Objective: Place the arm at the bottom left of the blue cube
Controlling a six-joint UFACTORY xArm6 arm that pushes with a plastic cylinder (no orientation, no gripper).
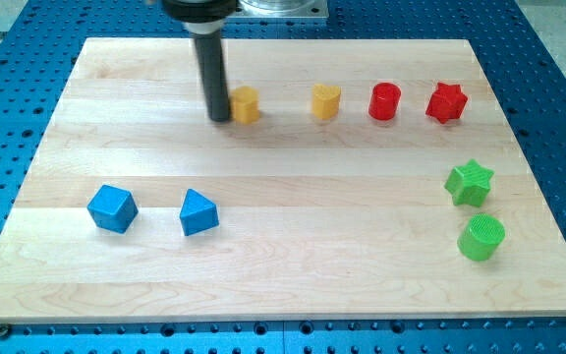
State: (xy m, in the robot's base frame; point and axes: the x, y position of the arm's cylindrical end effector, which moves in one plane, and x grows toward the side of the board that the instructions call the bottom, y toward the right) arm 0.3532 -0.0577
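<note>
- Step in hand: the approach is judged not yet made. My tip [221, 119] is seen in the upper part of the frame, left of centre, touching or just beside the left side of a yellow block [246, 103] whose shape cannot be made out with certainty.
- Hand: none is fitted. The arm ends in a plain dark rod, so no wide, narrow or holding state can be reported.
- Task's thing: the blue cube [112, 208] is found on the wooden counter [283, 275] at the lower left of the frame, well apart from my tip.
- Appearance: the blue cube is seen turned a little, one corner toward the frame's bottom, its top face lighter than its sides. Its edges are clean.
- Neighbour: a blue wedge-like block [198, 212] is noted near the cube's right.
- Next move: travel down and to the left of the frame is called for, ending just off the cube's lower-left corner. A path left of the cube is judged safest, so that neither blue block is nudged.
- Other blocks, at the frame's right, are judged clear of that path.
</note>
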